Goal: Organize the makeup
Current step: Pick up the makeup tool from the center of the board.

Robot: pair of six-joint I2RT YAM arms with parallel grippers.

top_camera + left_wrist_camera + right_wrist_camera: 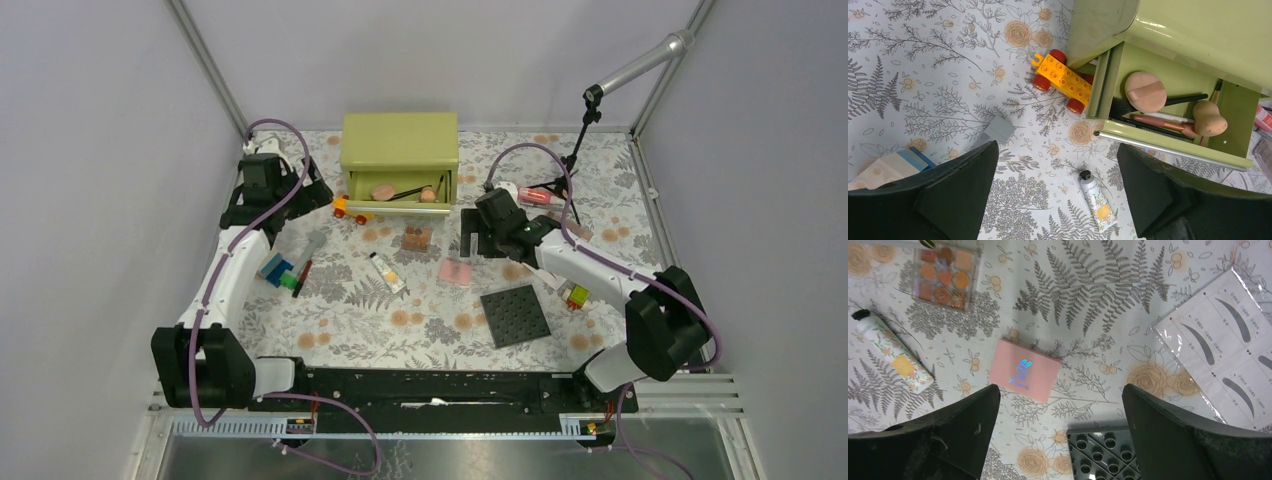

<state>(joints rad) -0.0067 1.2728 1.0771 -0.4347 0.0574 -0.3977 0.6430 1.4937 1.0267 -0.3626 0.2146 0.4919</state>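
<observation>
Desk (330, 325): floral-patterned top, makeup and toys scattered over it.
Green box (400, 140): stands at the far middle, its drawer (1173, 152) pulled out toward the near side.
Drawer contents: round peach sponge (1145, 91), egg-shaped peach sponge (1209, 119), black-handled brush (1183, 98) and rose pencil (1165, 121), all lying inside.
Pink compact (1024, 370): flat on the desk about the middle, untouched.
Cream tube (1098, 202): flat on the desk left of the compact, near of the drawer, black cap toward the far side.
Eyeshadow palette (945, 277): on the desk between drawer and compact.
Pink-red tube (535, 197): far right, by the feet of the black stand (593, 97).
Left hand (1057, 150): fingers spread wide, holding nothing, hovers left of the drawer.
Right hand (1060, 390): fingers spread wide, empty, hovers just far-right of the compact, which shows between its fingers in the wrist view.
In the way: orange toy car (1063, 77) against the drawer's left front corner; dark studded plate (1103, 450) just near-right of the compact; brow stencil sheet (1228, 345) to its right; grey block (999, 129) and blue blocks (275, 268) by the left hand.
</observation>
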